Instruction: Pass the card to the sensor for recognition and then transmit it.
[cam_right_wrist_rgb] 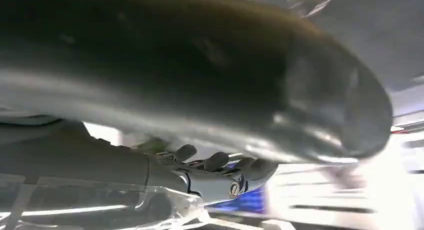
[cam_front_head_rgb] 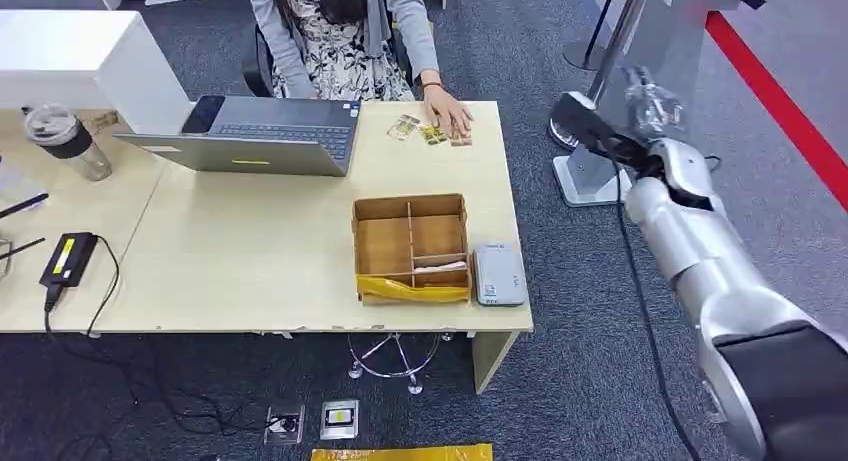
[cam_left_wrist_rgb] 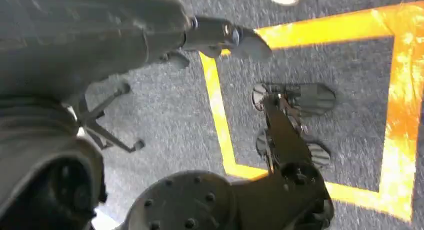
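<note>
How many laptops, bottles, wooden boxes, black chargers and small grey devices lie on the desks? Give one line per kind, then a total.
Laptop: 1
Bottle: 1
Wooden box: 1
Black charger: 1
Small grey device: 1
Total: 5

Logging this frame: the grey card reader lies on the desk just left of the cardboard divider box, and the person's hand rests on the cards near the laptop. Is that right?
Not quite. In the head view the grey card reader lies just right of the cardboard divider box, not left, near the desk's front right corner. The rest holds: the person's hand rests on the cards near the laptop.
</note>
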Motion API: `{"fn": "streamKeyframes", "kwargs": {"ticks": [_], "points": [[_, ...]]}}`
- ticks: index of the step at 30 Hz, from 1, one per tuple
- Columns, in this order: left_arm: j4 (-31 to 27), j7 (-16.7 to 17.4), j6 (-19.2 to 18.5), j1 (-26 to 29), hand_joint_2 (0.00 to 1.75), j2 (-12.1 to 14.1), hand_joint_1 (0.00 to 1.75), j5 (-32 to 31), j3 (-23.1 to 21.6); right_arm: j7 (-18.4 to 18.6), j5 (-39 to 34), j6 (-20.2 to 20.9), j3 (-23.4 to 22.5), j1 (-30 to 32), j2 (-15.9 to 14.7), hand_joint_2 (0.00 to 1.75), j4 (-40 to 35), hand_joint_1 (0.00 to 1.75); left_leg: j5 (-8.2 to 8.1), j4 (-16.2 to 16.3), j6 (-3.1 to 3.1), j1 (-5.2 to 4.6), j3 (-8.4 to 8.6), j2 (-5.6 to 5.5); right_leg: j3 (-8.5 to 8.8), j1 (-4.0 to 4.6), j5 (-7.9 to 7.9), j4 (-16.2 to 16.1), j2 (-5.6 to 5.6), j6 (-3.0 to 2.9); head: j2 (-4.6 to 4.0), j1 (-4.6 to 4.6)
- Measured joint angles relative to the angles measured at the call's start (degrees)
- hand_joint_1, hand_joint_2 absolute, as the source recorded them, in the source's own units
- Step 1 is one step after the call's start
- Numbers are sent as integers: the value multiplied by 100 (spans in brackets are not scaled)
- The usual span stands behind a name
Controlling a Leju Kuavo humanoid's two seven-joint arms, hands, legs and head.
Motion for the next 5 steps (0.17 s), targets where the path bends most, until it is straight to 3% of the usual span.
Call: {"fn": "streamKeyframes", "kwargs": {"ticks": [5], "points": [[0,-48,2,48,0,35,0,92,0,266,122,70,-275,375,-902,0,111,0,-6,-2,6,0,-3,0,1,0,-1,-1,-4,1,0,-6]]}}
